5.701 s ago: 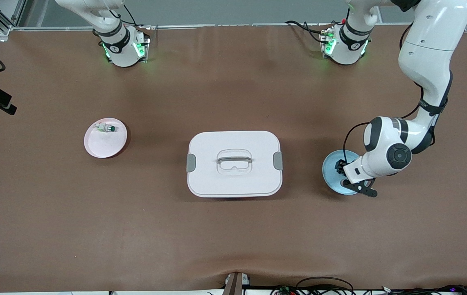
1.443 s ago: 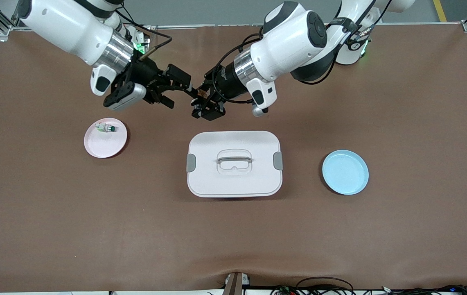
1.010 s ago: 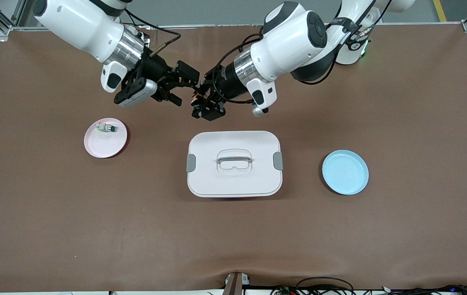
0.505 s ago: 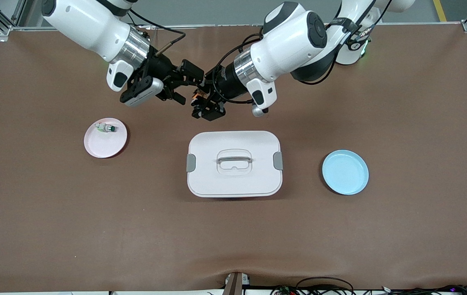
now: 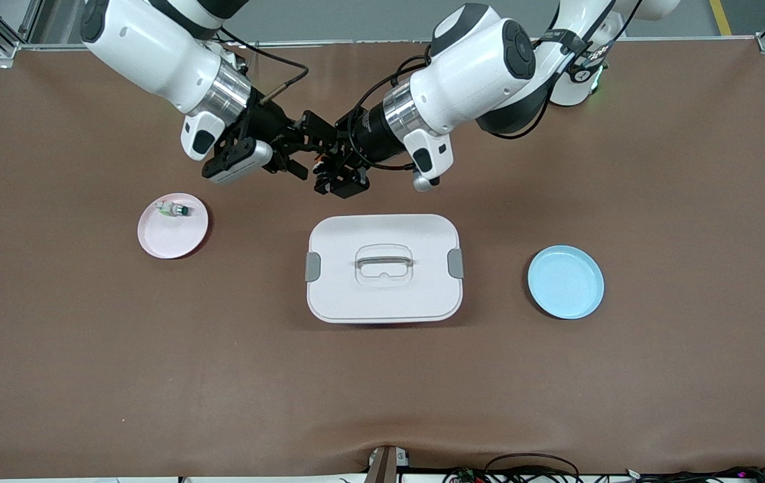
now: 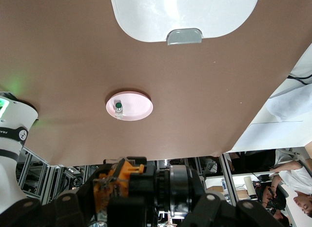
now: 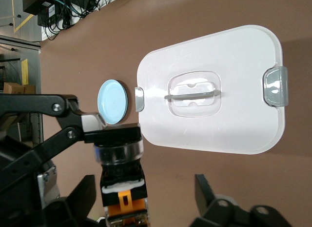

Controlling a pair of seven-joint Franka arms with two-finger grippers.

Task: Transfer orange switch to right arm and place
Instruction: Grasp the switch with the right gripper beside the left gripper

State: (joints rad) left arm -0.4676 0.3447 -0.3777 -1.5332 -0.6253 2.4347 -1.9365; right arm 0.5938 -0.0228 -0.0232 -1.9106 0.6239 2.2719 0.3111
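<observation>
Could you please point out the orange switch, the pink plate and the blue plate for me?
orange switch (image 7: 120,164), right wrist view, black body.
pink plate (image 5: 178,240), front view, bare floor of the plate.
blue plate (image 5: 565,282), front view, its middle.

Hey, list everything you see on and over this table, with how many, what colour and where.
orange switch: one, black with orange, held in the air between both grippers, over the table.
green-capped switch: one, whitish, on the pink plate.
pink plate: one, toward the right arm's end.
white lidded box: one, grey latches, mid-table.
blue plate: one, toward the left arm's end.
table: one, brown.
left gripper: one, black, shut on the switch.
right gripper: one, black fingers either side of the switch.
</observation>
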